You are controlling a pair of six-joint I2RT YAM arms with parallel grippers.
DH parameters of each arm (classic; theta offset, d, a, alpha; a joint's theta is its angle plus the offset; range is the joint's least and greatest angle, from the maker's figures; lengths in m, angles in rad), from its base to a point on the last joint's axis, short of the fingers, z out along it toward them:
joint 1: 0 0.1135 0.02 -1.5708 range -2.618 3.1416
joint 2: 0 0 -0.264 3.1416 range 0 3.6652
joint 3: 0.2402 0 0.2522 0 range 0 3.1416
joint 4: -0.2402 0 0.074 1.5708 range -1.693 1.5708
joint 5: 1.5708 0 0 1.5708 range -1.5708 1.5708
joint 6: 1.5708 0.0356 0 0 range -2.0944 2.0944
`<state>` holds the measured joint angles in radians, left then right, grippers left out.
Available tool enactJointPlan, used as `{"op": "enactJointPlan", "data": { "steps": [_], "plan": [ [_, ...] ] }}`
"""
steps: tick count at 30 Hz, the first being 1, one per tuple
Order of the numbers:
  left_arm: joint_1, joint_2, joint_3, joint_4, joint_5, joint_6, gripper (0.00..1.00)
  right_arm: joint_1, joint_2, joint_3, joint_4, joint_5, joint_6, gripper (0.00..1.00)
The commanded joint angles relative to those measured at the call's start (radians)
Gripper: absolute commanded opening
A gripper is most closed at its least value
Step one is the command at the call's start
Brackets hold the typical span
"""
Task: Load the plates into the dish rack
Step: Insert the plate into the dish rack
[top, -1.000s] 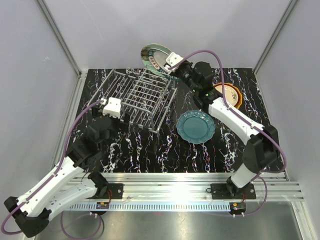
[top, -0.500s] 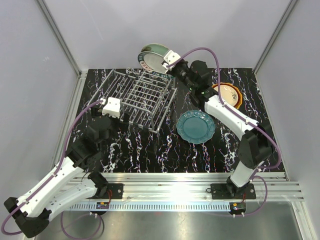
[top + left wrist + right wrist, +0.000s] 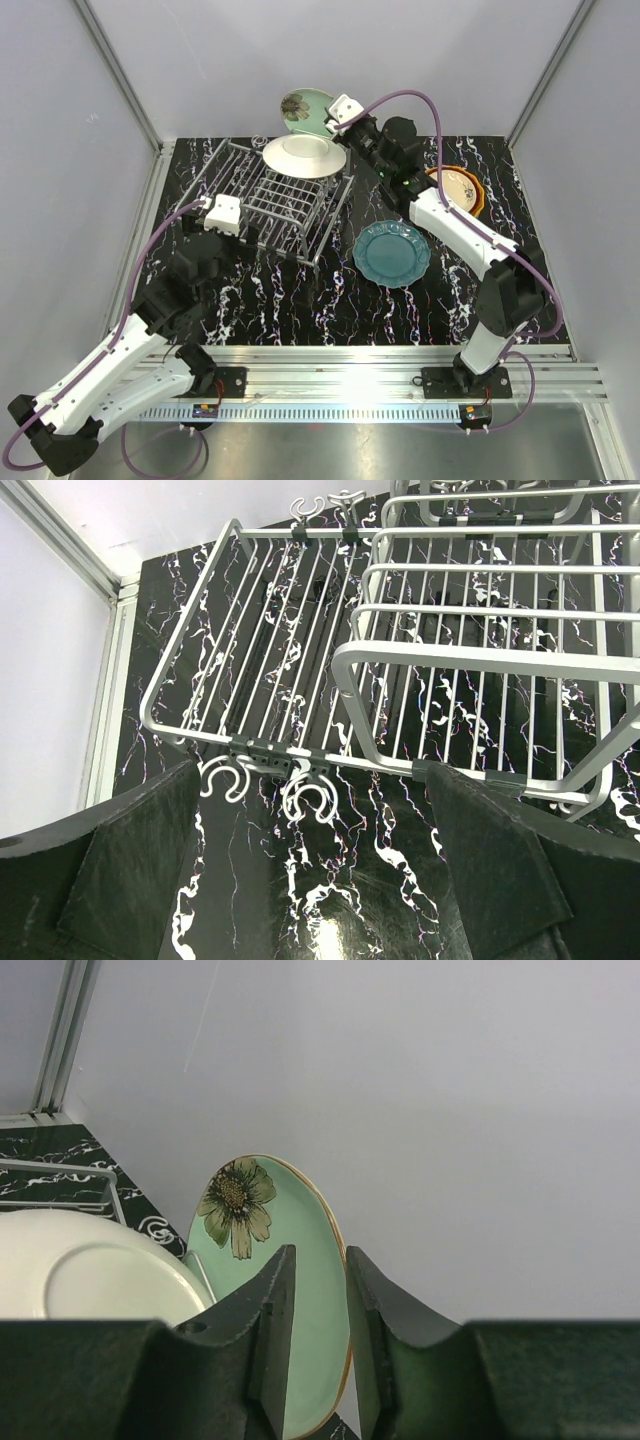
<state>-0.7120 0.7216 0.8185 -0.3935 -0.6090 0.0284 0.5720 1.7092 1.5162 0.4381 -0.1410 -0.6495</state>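
Right gripper (image 3: pixel 318 1270), narrowly parted astride the mint green plate (image 3: pixel 300 1225), just dropped a cream plate (image 3: pixel 90 1280) flat atop the dish rack (image 3: pixel 270 192), unslotted.

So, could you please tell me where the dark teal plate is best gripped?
Probably its scalloped rim on the near side: the dark teal plate lies flat on the table, so only the rim can be pinched, and the dish rack crowds its left edge. Come in low from the near side.

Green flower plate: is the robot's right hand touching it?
Cannot tell. In the right wrist view, the right hand straddles the green flower plate, and its fingers hide any gap.
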Motion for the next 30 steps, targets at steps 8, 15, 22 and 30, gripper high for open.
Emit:
{"op": "enactJointPlan", "data": {
  "steps": [8,15,22,30],
  "plan": [
    [0.006,-0.008,0.013,0.059,0.002,0.005,0.99,0.012,-0.115,0.032,-0.195,-0.136,0.116,0.66],
    [0.008,-0.005,0.013,0.058,0.003,0.004,0.99,0.017,-0.204,-0.071,-0.217,-0.320,0.206,0.88],
    [0.011,-0.002,0.014,0.058,0.003,0.005,0.99,0.106,-0.186,-0.074,-0.344,-0.252,0.054,1.00],
    [0.011,-0.002,0.013,0.058,0.003,0.004,0.99,0.161,-0.122,-0.064,-0.395,-0.213,-0.030,1.00]
  ]
}}
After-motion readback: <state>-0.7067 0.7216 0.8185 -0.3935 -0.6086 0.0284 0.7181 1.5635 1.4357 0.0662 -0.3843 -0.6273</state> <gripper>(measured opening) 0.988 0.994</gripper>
